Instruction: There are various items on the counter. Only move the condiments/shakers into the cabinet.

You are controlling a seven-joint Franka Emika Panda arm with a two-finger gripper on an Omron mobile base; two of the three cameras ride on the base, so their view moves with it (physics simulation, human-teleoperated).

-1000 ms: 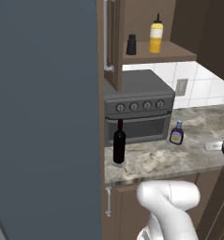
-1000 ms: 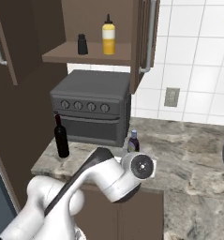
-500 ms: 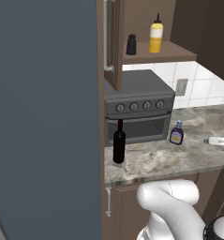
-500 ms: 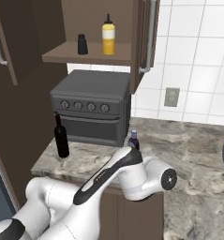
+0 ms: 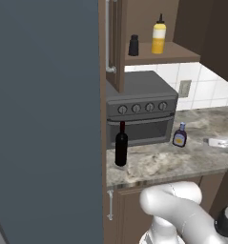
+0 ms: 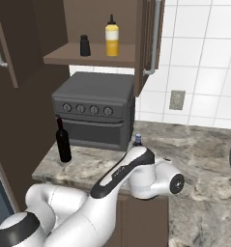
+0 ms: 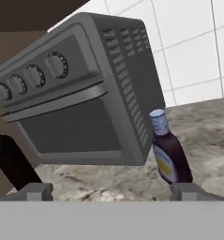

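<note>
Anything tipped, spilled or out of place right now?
Nothing stands out. The shaker and yellow bottle stand upright on the cabinet shelf; the blue bottle and wine bottle stand upright on the counter.

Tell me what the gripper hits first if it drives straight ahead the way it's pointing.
Probably the toaster oven: it sits dead ahead of the open gripper. The blue-purple bottle stands near the right fingertip and might get clipped first; depth is unclear.

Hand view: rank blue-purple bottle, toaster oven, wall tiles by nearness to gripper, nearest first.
Gripper is open.
1. Blue-purple bottle: just above the right fingertip, beside the oven's right corner.
2. Toaster oven: behind it, filling left and centre.
3. Wall tiles: farthest, upper right, behind the oven.
</note>
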